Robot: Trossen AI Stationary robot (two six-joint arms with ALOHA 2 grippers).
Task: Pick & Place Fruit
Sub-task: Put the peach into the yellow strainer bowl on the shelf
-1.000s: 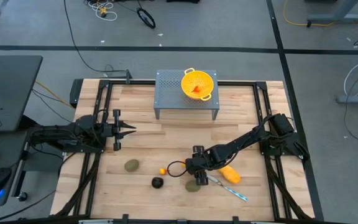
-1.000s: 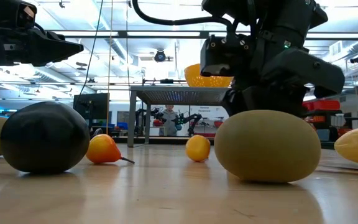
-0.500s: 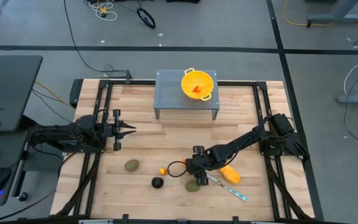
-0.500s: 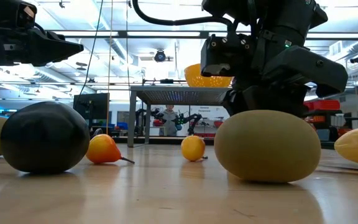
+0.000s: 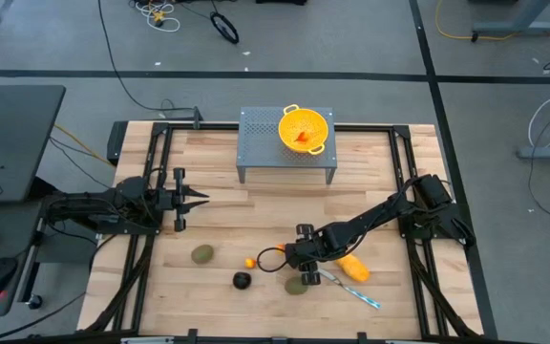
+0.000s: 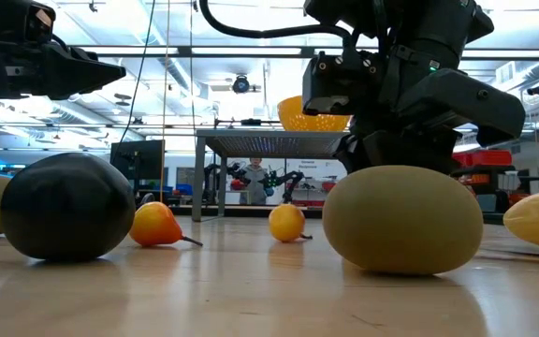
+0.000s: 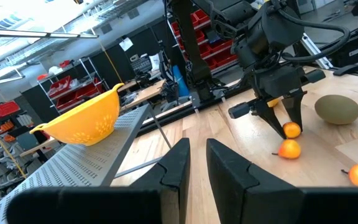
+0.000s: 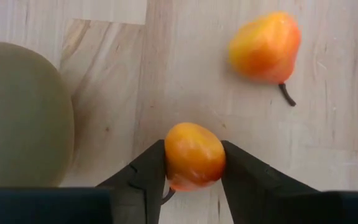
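I take the yellow colander [image 5: 305, 130] on its grey perforated stand [image 5: 260, 153] as my landmark; it sits at the far middle of the wooden table [image 5: 227, 229], and I can see an orange-red piece [image 5: 302, 139] lying inside it.

My right gripper [image 8: 193, 163] is well in front of the colander, down at the tabletop, and its two fingers [image 8: 146, 174] are pressed against both sides of a small orange fruit [image 8: 194, 155]. In the right wrist view the fruit fills the gap between the pads, so I read this as a pinch on it. The low view has that same fruit [image 6: 286, 223] hidden behind a green oval; I cannot tell whether it touches the boards.

A second small orange fruit with a stem [image 8: 265, 46] lies on the wood a little farther from the colander's side, toward the left arm. An olive-green oval [image 8: 20, 115] sits just beside the gripper, nearer the front edge. The dark ball [image 5: 242, 280] lies in front and to the left of it, and the other green oval [image 5: 202, 254] farther left again. The yellow-orange oblong [image 5: 353, 267] rests to the right of the gripper, with the silver-and-blue knife [image 5: 351, 290] just in front of it.

My left gripper [image 7: 194, 163] hovers left of the stand, fingers close together around nothing, with only a narrow gap.
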